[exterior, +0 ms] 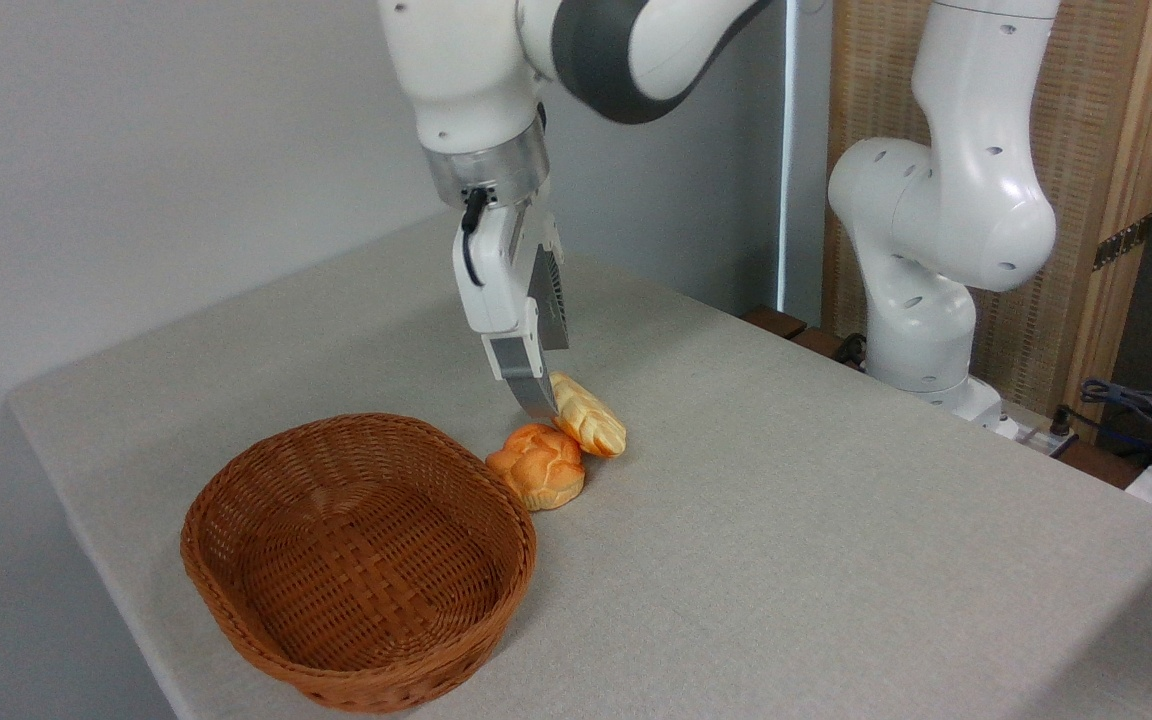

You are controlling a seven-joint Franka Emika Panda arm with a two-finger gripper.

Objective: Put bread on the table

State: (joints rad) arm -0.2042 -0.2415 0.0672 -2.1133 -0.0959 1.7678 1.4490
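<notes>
Robot lab: bench-mounted arm (pixel 936 230), loose cables (pixel 1136 405), bare grey wall (pixel 136 150).

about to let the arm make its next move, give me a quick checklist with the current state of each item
1. Bread out of the basket: ok, it is beside the basket, not in it.
2. Bread resting on the table: ok, it lies flat on the table.
3. Gripper released: ok, the fingers are wide open.
4. Clearance from the orange bun: not ok, the bread looks to touch it.
5. Basket holds nothing: ok.
6. Room on the table to the right of the bread: ok.
</notes>
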